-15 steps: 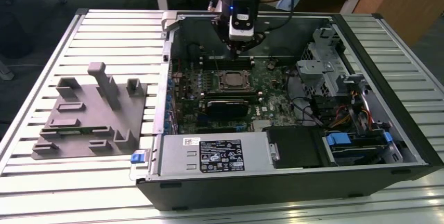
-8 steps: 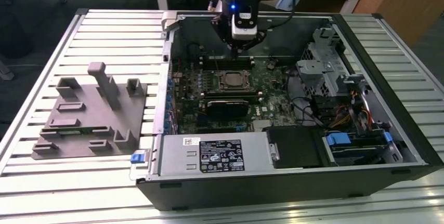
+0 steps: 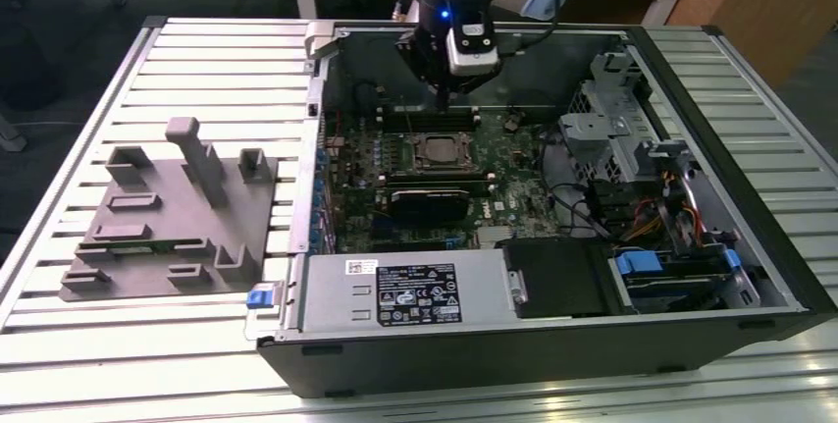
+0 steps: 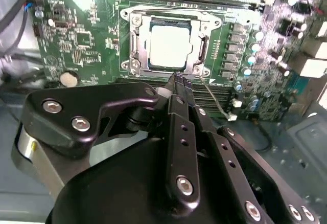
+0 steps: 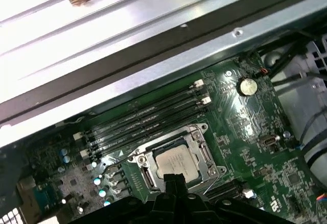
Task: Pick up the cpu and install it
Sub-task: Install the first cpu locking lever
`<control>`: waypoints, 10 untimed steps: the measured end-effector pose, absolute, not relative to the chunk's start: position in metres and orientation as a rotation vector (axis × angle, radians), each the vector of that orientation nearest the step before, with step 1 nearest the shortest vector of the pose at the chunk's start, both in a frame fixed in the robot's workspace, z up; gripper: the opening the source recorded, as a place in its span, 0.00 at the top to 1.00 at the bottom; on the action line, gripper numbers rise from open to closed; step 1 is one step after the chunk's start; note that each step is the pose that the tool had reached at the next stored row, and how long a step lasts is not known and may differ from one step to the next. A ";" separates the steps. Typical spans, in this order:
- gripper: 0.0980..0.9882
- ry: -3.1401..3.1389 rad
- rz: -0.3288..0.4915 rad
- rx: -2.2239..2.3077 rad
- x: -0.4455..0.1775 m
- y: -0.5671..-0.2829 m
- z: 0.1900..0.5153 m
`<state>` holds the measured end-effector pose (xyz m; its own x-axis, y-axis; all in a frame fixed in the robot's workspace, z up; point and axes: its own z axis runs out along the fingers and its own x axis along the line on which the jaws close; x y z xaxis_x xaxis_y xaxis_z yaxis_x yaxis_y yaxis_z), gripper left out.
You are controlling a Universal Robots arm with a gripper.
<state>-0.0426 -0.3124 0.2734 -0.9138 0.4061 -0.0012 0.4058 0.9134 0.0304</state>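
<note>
Pincer: the gripper has fingertips pressed together, seemingly holding nothing.
Cpu: the cpu lies seated in the socket, just beyond the fingertips.

The cpu is a small flat square chip with a silvery-white metal top (a thin darker edge shows around it in both wrist views). It lies flat, face up, seated squarely inside the metal-framed socket on the green motherboard, beside the row of long memory slots. The cpu sits level there, nothing gripping it.
</note>
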 end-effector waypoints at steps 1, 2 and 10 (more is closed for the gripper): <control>0.99 3.072 0.046 0.623 -0.043 -0.312 0.273; 0.99 3.077 0.047 0.595 -0.043 -0.312 0.273; 0.99 3.114 0.047 0.370 -0.043 -0.312 0.272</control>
